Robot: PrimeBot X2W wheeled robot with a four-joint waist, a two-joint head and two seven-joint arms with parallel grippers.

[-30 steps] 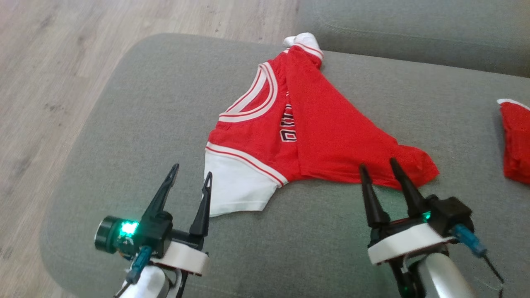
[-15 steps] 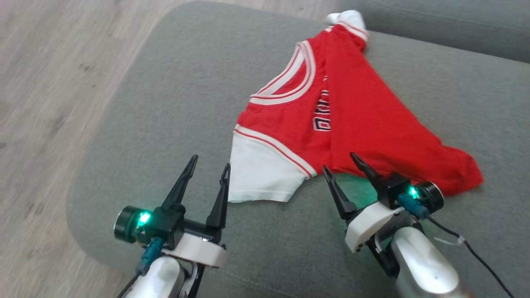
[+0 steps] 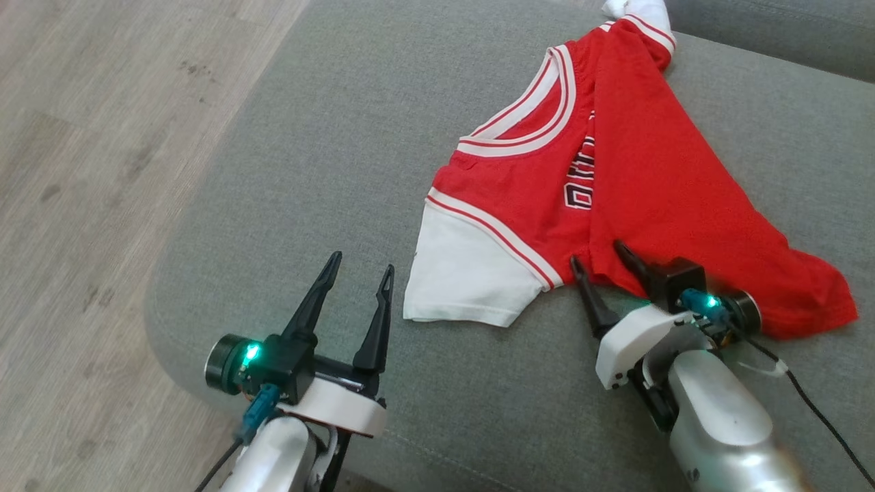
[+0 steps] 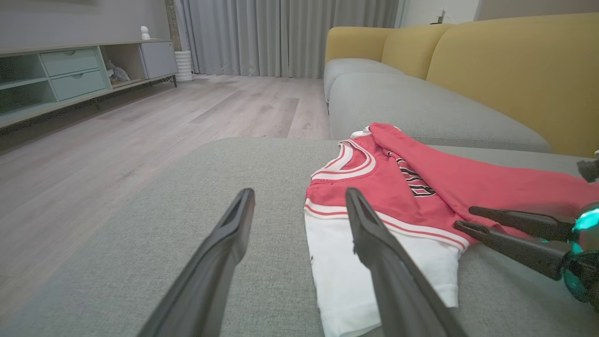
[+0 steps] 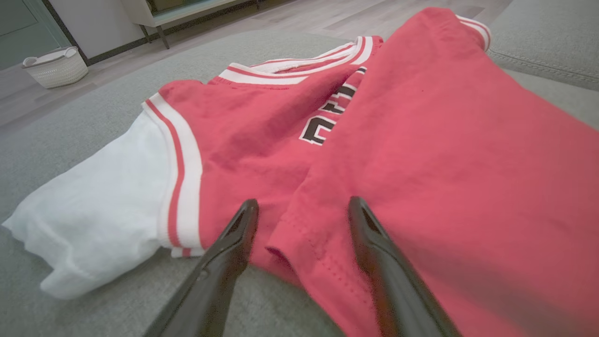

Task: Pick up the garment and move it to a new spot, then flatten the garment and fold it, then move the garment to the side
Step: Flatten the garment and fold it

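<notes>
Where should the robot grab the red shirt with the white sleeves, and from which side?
Grip the near stitched hem corner of the red jersey with white sleeves, where its folded-over red flap ends. Come in low from the robot's side along the grey fabric sofa cushion: that corner looks slightly lifted, and the right gripper, fingers open, straddles it.

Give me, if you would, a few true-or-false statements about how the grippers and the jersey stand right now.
1. The right gripper is open, its fingers astride the near hem edge of the garment. True.
2. The left gripper is shut on the white sleeve. False: it is open, beside the sleeve, holding nothing.
3. The garment lies on a grey cushion. True.
4. The garment is spread flat with all its lettering showing. False: a red flap is folded over it, hiding part of the lettering.
</notes>
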